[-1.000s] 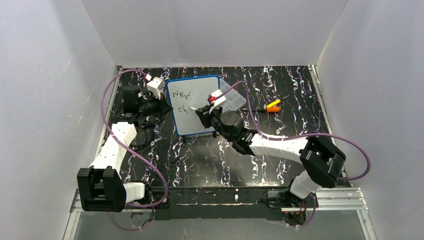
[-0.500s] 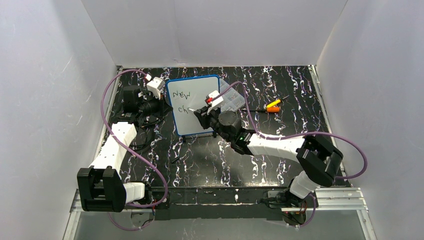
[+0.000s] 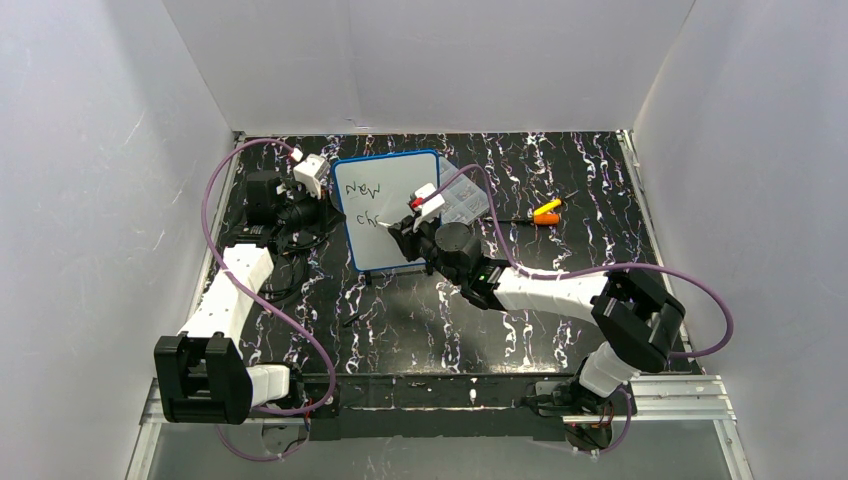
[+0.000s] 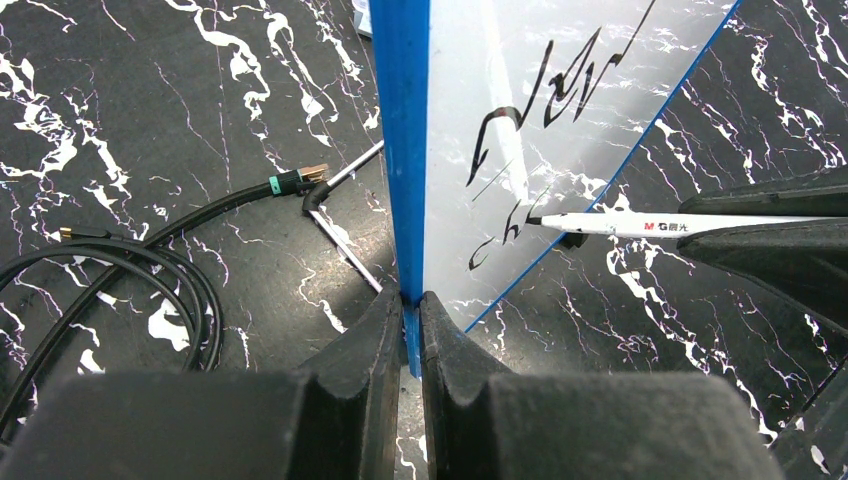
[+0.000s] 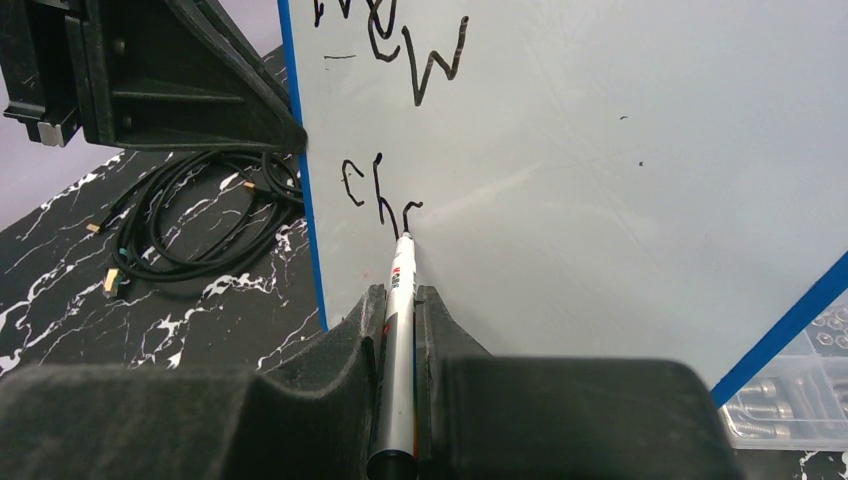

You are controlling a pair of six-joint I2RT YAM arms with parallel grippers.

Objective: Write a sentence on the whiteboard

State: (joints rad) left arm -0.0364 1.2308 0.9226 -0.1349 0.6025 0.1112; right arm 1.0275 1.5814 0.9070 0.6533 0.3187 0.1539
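- Since the earlier frame, the right end effector (image 5: 400,297) has been sliding across the whiteboard (image 3: 395,180), and the second line of writing is growing longer behind it.
- The sentence (image 3: 362,190) is reading "New" on the top line, with "ch" and the start of another letter beneath it, all in thin black strokes.
- The right end effector is clamping a white pen (image 5: 403,262), whose tip is touching the board at the end of that last stroke.
- The pen's barrel is showing a printed "M&G" mark followed by small characters that I cannot read.
- The left end effector (image 4: 412,300) is pinching the board's blue frame at its 9 o'clock edge, holding it upright on the black marbled worktop (image 3: 400,330).
- A clear plastic box (image 3: 465,205) is lying just beside the board at 3 o'clock.
- Black cables (image 4: 120,260) are lying coiled on the worktop at 9 o'clock of the board.
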